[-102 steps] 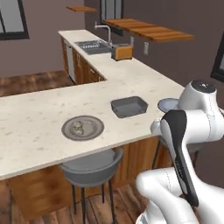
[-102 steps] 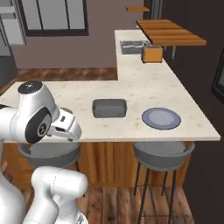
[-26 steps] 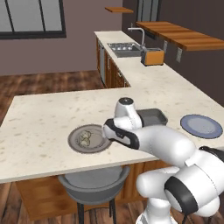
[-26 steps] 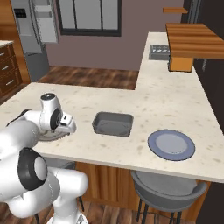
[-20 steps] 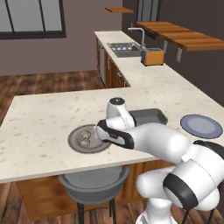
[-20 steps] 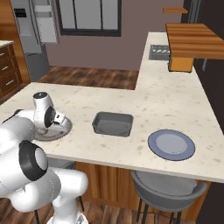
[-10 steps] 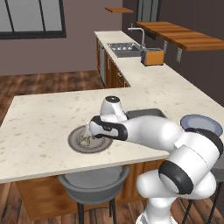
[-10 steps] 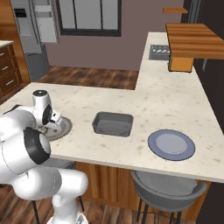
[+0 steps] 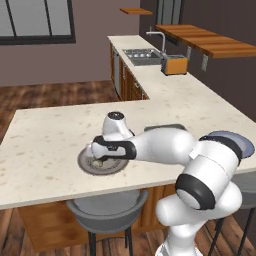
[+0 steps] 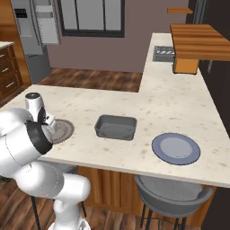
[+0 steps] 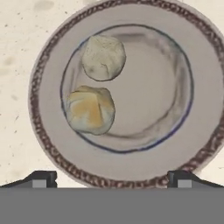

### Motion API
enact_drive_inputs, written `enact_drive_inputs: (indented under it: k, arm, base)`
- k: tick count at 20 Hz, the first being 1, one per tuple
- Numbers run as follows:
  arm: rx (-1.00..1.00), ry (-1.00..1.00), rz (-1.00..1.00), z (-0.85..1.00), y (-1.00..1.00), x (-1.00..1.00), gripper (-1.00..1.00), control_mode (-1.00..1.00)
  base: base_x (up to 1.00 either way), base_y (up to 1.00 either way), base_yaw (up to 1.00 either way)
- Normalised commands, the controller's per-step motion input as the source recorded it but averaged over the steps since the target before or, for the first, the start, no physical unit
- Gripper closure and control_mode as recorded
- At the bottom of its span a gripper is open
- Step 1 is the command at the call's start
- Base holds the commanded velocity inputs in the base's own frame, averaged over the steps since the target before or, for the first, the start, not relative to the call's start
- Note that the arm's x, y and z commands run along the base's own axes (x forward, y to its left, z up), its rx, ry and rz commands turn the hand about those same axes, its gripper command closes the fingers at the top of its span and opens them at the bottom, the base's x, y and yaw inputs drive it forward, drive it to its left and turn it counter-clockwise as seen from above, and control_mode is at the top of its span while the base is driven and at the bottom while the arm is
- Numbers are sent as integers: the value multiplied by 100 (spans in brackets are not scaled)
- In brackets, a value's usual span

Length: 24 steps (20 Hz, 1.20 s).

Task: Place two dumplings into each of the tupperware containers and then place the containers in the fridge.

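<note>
The two-finger gripper (image 11: 109, 178) hangs directly over the round grey plate with a dark patterned rim (image 11: 205, 78), jaws spread wide with nothing between them. Two small pale beige dumplings (image 11: 97, 83) sit close together in the plate's well, left of centre in the hand view, and neither lies between the finger tips (image 11: 40, 178)

From the right base view, the shallow rectangular dark grey tupperware container (image 10: 116, 127) lies on the pale speckled counter (image 10: 177, 105) to the right of the plate, well apart from it, and the tall grey fridge (image 10: 35, 33) stands far off at the back left. I can make out only one such container here; the flat blue-grey round plate (image 10: 175, 148) further right is not one

Likely risks:
- the dumplings nearly touch, so a descending finger could land on one, squash it, or shove its neighbour
- coming down off-centre, the jaws may close on nothing or clip the raised rim
- a soft rounded lump could slip from the pinch over the counter on the way to the container
</note>
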Motion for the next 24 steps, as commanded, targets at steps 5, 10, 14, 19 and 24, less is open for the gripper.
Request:
enact_drive_inputs:
  k: [5,10,14,19,24]
  arm:
    - [0,0,0,-16,23,0,-100,-100]
    - [0,0,0,-10,11,5,-100,-100]
    - [0,-2,0,-13,0,15,-100,-100]
    - [0,0,0,-25,0,24,-100,-100]
    - [0,0,0,-21,1,27,-100,-100]
  base:
    - [0,0,0]
    - [0,0,0]
    - [0,0,0]
    - [0,0,0]
    - [0,0,0]
